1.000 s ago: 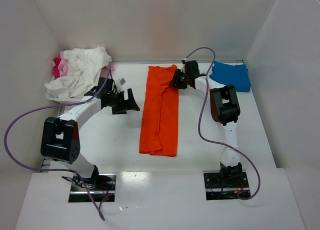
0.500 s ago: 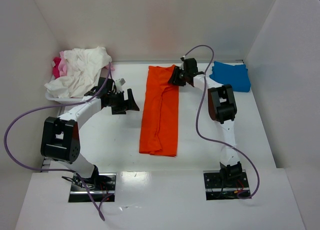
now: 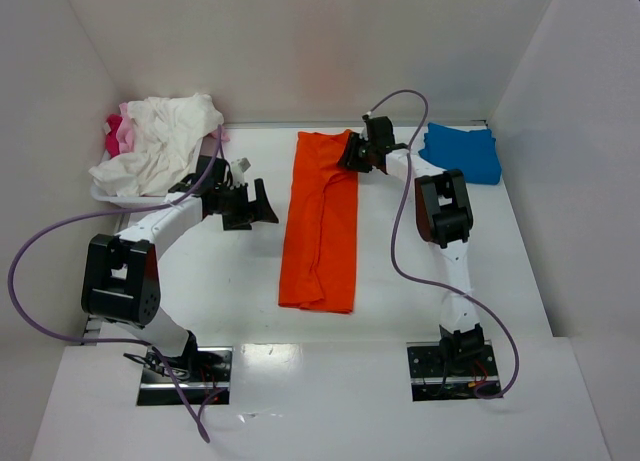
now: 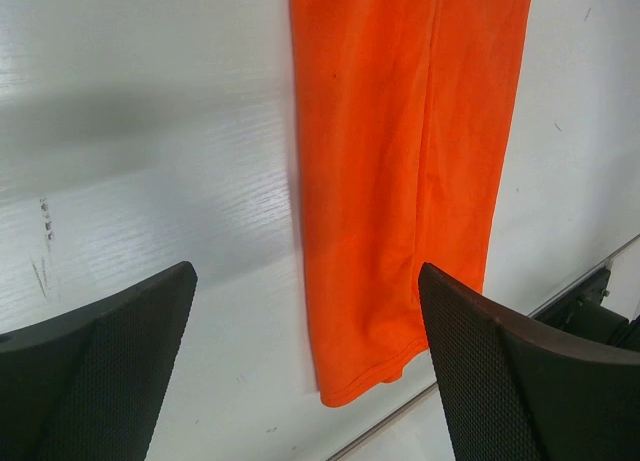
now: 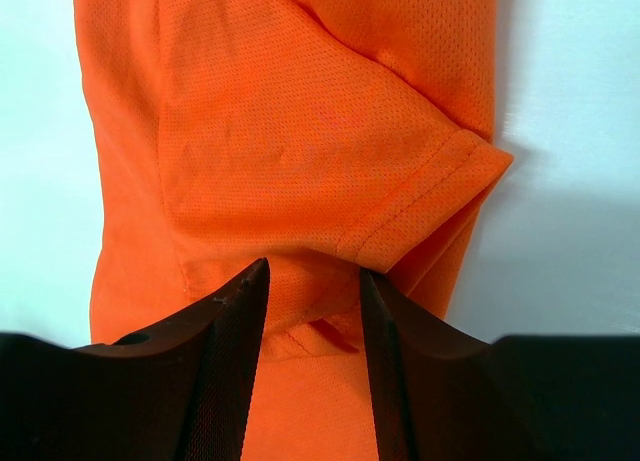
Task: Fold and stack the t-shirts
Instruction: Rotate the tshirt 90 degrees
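The orange t-shirt (image 3: pixel 320 226) lies on the table folded into a long strip, its hem toward the arms. My right gripper (image 3: pixel 352 159) sits at the strip's far right corner. In the right wrist view its jaws stand partly apart over the orange t-shirt (image 5: pixel 300 131), and the right gripper (image 5: pixel 312 281) straddles cloth by the folded sleeve without pinching it. My left gripper (image 3: pixel 262 203) hovers wide open just left of the strip. In the left wrist view the left gripper (image 4: pixel 305 281) looks down on the orange t-shirt (image 4: pixel 400 161) with nothing held. A folded blue t-shirt (image 3: pixel 462 151) lies at the back right.
A heap of white t-shirt (image 3: pixel 160 141) and pink t-shirt (image 3: pixel 115 133) fills a white tray (image 3: pixel 105 193) at the back left. White walls close in the table on three sides. Purple cables loop off both arms.
The right gripper has crept slightly toward the back along the orange t-shirt's top edge. The left arm and the shirts have not moved.
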